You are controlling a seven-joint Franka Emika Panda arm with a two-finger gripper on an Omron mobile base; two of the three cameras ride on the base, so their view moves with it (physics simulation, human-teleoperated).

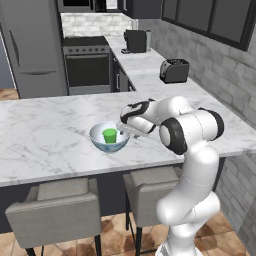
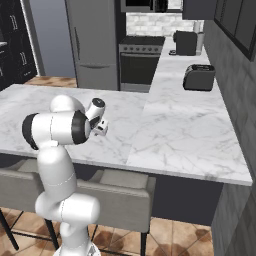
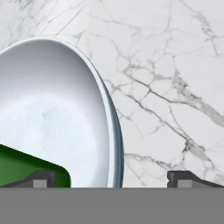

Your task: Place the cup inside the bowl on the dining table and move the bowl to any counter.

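Observation:
The bowl (image 1: 107,146), white inside and pale blue outside, stands on the marble dining table (image 1: 45,135) near its front edge. Upright inside it is the small green cup (image 1: 109,135). My gripper (image 1: 123,128) hangs low at the bowl's right side, open. In the hand view the bowl (image 3: 52,109) takes up the left half, and a corner of the cup (image 3: 26,170) shows at the lower left. There my gripper (image 3: 113,179) straddles the bowl's right rim: one fingertip is over the inside by the cup, the other over bare marble outside. Nothing is held.
The counter (image 1: 150,75) runs back along the right wall with a black toaster (image 1: 174,70) and a coffee machine (image 1: 136,41). A stove (image 1: 87,65) and fridge (image 1: 32,45) stand behind. Two padded chairs (image 1: 55,210) (image 1: 150,195) are tucked under the table's near edge.

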